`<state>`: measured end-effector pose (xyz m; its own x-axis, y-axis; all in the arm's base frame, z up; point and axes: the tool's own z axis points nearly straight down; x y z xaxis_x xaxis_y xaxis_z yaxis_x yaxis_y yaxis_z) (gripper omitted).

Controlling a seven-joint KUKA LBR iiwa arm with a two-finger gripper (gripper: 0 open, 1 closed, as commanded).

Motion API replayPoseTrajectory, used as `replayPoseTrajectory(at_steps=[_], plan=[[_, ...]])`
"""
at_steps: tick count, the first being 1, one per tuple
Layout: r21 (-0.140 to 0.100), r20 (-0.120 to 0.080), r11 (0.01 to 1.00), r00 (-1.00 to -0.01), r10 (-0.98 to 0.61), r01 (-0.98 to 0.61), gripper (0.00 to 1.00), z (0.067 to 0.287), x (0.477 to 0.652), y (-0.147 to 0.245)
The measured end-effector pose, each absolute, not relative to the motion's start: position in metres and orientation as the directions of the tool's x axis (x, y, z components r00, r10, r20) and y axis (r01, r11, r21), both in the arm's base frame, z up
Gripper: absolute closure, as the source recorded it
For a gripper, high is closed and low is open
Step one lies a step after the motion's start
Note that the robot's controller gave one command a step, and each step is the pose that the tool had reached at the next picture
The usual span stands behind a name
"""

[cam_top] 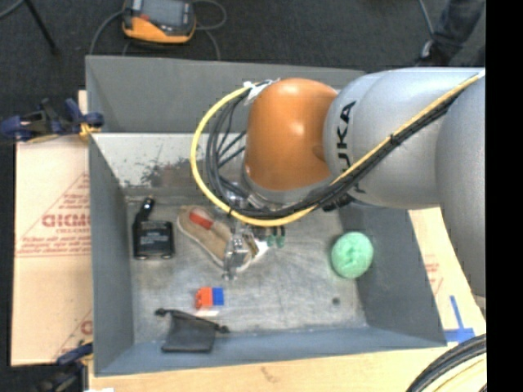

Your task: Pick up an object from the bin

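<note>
Gripper (235, 263) over tan oblong object (204, 230) | axis diagonal | red end upper-left

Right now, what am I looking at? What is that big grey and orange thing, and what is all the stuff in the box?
The big grey shape with the orange cap is a robot arm. One camera looks down on it from above and a little to one side, and the arm comes in from the right. It reaches into a grey metal bin to pick something up. At its tip is the claw, low over a tan brush-like thing with a red part, near the bin's middle. I cannot tell whether it has gripped it. Also in the bin are a small black box on the left, a green ball on the right, a small orange and blue block, and a flat black piece by the front wall.
</note>
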<state>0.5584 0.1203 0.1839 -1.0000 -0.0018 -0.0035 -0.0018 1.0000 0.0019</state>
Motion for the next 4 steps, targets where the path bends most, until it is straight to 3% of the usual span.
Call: replayPoseTrajectory(at_steps=[1, 2, 3, 4], plan=[[-0.001, -0.003, 0.982, -0.982, -0.188, -0.188, 0.00, 0.185, 0.578, 0.125], [0.005, -0.015, 1.000, -1.000, 0.002, 0.002, 1.00, 0.084, 0.625, 0.086], [0.005, -0.015, 1.000, -1.000, 0.003, 0.003, 1.00, 0.084, 0.625, 0.086], [-0.001, -0.004, 0.991, -0.991, -0.135, -0.135, 1.00, 0.169, 0.655, 0.027]])
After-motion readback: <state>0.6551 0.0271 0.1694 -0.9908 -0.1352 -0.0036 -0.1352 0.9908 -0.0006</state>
